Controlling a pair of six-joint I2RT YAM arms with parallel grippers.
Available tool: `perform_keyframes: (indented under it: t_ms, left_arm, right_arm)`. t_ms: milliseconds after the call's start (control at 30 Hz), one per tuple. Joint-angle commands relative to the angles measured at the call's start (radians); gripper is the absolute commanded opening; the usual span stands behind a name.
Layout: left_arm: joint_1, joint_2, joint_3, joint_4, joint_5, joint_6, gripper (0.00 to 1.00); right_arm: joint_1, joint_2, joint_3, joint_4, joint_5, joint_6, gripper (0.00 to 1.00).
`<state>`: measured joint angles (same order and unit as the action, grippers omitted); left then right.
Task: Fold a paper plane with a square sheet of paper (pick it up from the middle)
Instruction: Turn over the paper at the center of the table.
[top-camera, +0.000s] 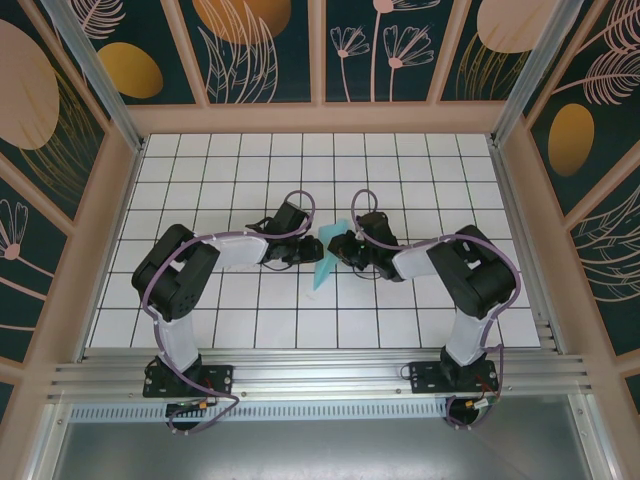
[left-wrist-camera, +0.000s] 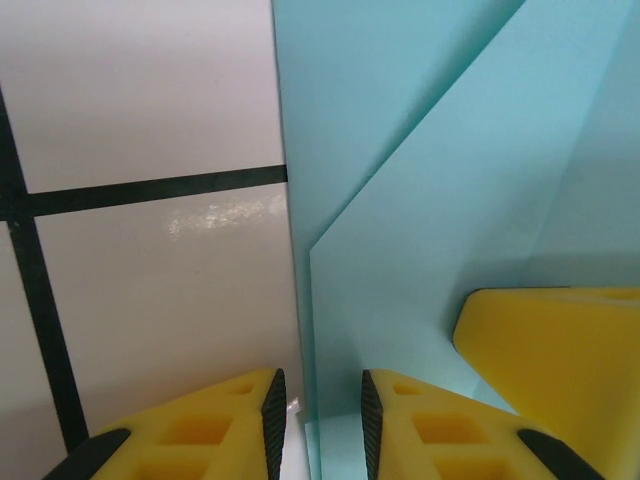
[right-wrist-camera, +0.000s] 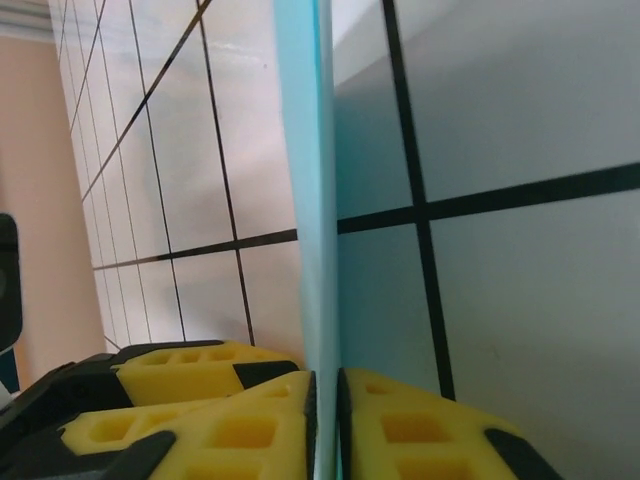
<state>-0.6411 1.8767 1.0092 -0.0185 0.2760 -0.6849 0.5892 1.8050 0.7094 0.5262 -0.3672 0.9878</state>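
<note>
- The folded cyan paper (top-camera: 325, 262) stands on edge at the middle of the tabletop (top-camera: 250, 170). Its long axis runs near to far, and the narrower end seems to point near.
- The right end effector (right-wrist-camera: 325, 378) is closing around the paper's edge (right-wrist-camera: 308, 150).
- The left end effector (left-wrist-camera: 323, 385) is narrowly parted. The paper's edge (left-wrist-camera: 420, 200) sits in the gap.

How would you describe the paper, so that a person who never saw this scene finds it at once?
Look at the white gridded table, at its middle, where the left arm and right arm meet. Between their tips is the paper, its edge between the right fingers. It is the sole light cyan thing, folded and tapering.
</note>
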Motion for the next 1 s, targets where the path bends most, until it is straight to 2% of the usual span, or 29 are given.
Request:
perform_keyframes:
  t_ms: [0, 100, 233, 367, 467, 667, 767, 967]
  left_arm:
    - [-0.006, -0.024, -0.015, 0.025, 0.001, -0.018, 0.30]
    - [-0.005, -0.088, -0.058, 0.054, -0.024, -0.037, 0.33]
    - [-0.006, -0.225, -0.132, 0.096, -0.095, -0.060, 0.35]
    - [-0.004, -0.372, -0.226, 0.127, -0.225, -0.085, 0.37]
    - [-0.004, -0.466, -0.287, 0.142, -0.309, -0.100, 0.40]
    - [0.002, -0.604, -0.363, 0.128, -0.462, -0.110, 0.45]
    - [0.009, -0.649, -0.386, 0.110, -0.519, -0.115, 0.45]
    - [0.021, -0.739, -0.444, 0.068, -0.658, -0.180, 0.45]
  right_arm:
    - [0.009, -0.005, 0.039, -0.038, 0.006, -0.061, 0.11]
    - [0.015, -0.043, 0.070, -0.155, 0.047, -0.124, 0.09]
    - [0.034, -0.118, 0.150, -0.422, 0.161, -0.255, 0.07]
    - [0.081, -0.174, 0.279, -0.757, 0.373, -0.384, 0.07]
    - [0.113, -0.181, 0.368, -0.989, 0.551, -0.424, 0.08]
    - [0.174, -0.109, 0.565, -1.411, 0.865, -0.371, 0.08]
    - [0.193, -0.038, 0.665, -1.593, 0.952, -0.295, 0.08]
    - [0.254, 0.184, 0.867, -1.780, 0.945, -0.240, 0.10]
